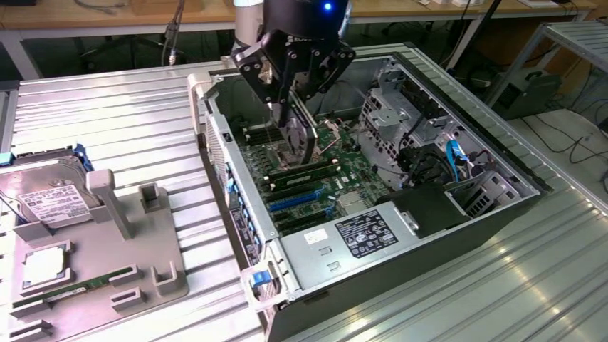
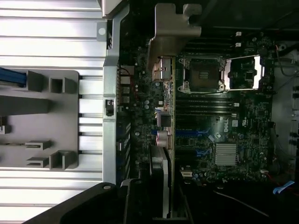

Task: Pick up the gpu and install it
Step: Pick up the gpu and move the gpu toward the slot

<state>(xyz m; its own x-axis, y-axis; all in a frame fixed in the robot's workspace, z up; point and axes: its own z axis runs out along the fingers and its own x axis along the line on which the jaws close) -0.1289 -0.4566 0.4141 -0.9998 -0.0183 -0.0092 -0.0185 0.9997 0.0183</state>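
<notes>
The gpu (image 1: 302,139) is being gripped by the gripper (image 1: 290,107), its jaws closed on the card. It is being held upright inside the open computer case (image 1: 480,121), over its motherboard (image 1: 352,178).

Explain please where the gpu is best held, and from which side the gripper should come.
Grip the gpu by its upper long edge, coming from above and clamping its two flat faces. The card stands on edge over the motherboard, lower edge toward the slots, so the top seems freest. The gripper holds it this way now.
</notes>
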